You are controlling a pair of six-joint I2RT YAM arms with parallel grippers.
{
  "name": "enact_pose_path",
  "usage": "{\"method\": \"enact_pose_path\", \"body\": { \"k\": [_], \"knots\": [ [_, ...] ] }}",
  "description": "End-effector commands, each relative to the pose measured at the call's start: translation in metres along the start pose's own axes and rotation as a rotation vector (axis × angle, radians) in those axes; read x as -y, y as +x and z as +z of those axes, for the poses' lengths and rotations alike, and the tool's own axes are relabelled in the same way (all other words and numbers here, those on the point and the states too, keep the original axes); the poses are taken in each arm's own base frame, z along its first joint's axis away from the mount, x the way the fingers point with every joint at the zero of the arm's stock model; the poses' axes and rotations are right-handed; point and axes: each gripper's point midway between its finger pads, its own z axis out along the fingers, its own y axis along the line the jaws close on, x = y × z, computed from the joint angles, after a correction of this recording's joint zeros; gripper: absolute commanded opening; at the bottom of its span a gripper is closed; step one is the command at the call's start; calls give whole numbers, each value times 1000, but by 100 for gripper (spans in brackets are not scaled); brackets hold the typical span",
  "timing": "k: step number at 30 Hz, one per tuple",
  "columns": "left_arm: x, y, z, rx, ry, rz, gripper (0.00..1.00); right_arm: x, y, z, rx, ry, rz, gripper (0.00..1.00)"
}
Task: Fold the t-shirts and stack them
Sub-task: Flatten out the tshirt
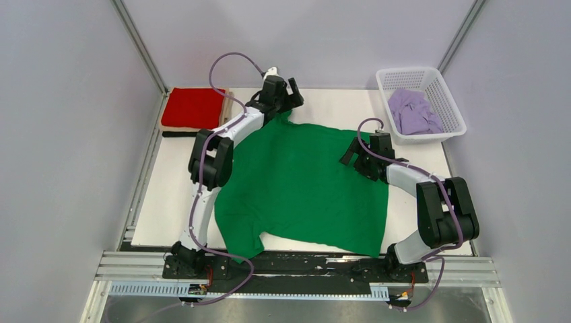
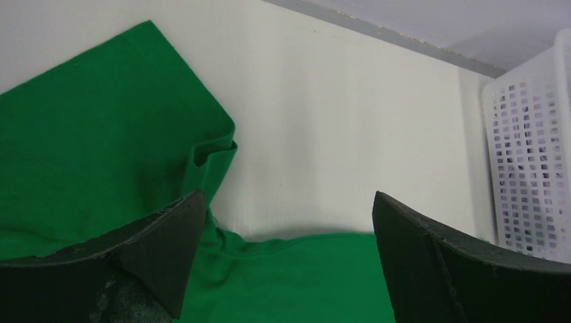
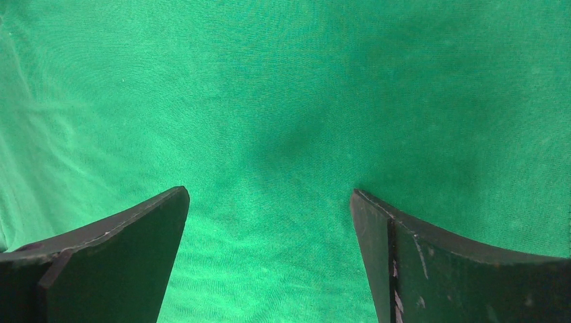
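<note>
A bright green t-shirt [image 1: 303, 182] lies spread flat across the middle of the table. My left gripper [image 1: 288, 91] is open and empty just above its far edge; in the left wrist view [image 2: 288, 222] the green cloth [image 2: 101, 134] has a small fold at that edge. My right gripper [image 1: 353, 158] is open and empty, low over the shirt's right side; green cloth [image 3: 283, 101] fills the right wrist view between the fingertips [image 3: 269, 222]. A folded red shirt [image 1: 194, 108] lies on a beige one [image 1: 229, 101] at the far left, with a black one [image 1: 176, 134] in front. A lilac shirt [image 1: 411, 111] lies crumpled in the basket.
The white lattice basket [image 1: 450, 101] stands at the far right corner and also shows in the left wrist view [image 2: 532, 168]. The white table [image 1: 337, 104] ends at a metal rail [image 1: 303, 272] at the near side. Grey walls close in the sides and back.
</note>
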Motion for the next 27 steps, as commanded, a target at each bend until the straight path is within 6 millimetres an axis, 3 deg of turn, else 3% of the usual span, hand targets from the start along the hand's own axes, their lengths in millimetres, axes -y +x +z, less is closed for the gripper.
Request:
{"method": "enact_pose_path", "body": {
  "k": [1,11,27],
  "knots": [
    [1,-44,-31,129,-32,-3,100,18,18,0,-50,57,-7,100],
    [-28,-19,-19,66,-110,-53,100,19,18,0,-51,60,-10,100],
    [-26,23,16,-47,-63,-173,100,20,17,1,-51,70,-15,100]
  ]
}}
